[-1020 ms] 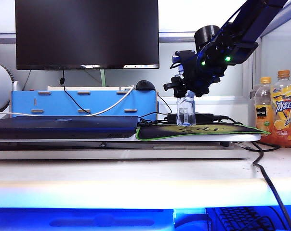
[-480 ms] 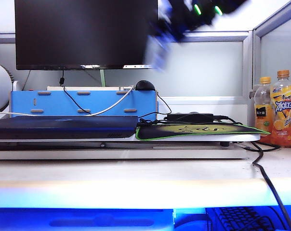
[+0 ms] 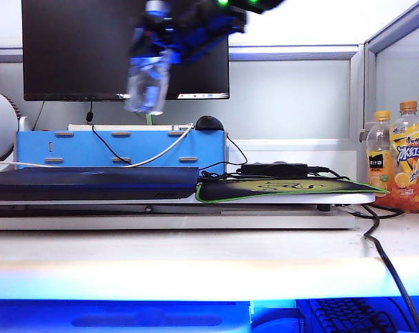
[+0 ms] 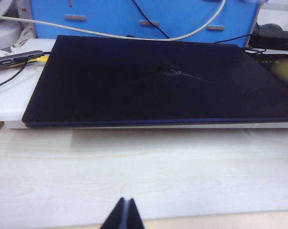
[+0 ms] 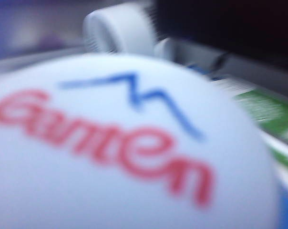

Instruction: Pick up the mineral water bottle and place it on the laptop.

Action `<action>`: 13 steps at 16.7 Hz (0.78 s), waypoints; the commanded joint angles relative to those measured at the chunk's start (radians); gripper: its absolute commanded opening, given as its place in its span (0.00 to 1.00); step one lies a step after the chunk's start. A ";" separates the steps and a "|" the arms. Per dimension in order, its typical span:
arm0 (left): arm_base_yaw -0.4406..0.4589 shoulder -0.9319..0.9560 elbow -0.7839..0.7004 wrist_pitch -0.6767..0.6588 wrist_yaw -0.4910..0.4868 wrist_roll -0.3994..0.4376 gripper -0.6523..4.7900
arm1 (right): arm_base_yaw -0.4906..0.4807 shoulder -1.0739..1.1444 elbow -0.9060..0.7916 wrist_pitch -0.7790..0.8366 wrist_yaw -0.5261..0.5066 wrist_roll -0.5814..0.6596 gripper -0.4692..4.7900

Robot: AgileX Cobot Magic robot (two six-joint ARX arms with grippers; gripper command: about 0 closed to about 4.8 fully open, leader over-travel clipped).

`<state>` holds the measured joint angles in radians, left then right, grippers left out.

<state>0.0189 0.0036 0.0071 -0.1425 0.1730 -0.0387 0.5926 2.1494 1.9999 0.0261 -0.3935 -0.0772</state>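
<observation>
Right gripper (image 3: 161, 38) holds bottle (image 3: 147, 80) high above laptop (image 3: 91, 182).
Left gripper (image 4: 124, 214) closed, low over near worktop (image 4: 144, 167).

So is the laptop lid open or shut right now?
Shut. The laptop lies as one flat dark slab on its stand, lid down, no screen or keys showing in the left wrist view or the exterior view.

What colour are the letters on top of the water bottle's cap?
Red letters under a blue zigzag line, on the mineral water bottle's white cap. Right wrist view shows it best.
</observation>
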 commanded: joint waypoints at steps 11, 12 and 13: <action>0.000 -0.002 0.000 -0.006 0.006 0.001 0.12 | 0.065 0.100 0.010 -0.029 0.024 -0.006 0.08; 0.000 -0.002 0.000 -0.006 0.006 0.002 0.12 | 0.069 0.108 0.010 -0.035 0.025 -0.006 0.08; 0.001 -0.002 0.000 -0.005 0.007 0.002 0.12 | 0.069 0.110 0.010 -0.045 0.026 -0.006 0.08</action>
<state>0.0189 0.0036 0.0071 -0.1421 0.1734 -0.0387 0.6579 2.2726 1.9984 -0.0647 -0.3653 -0.0799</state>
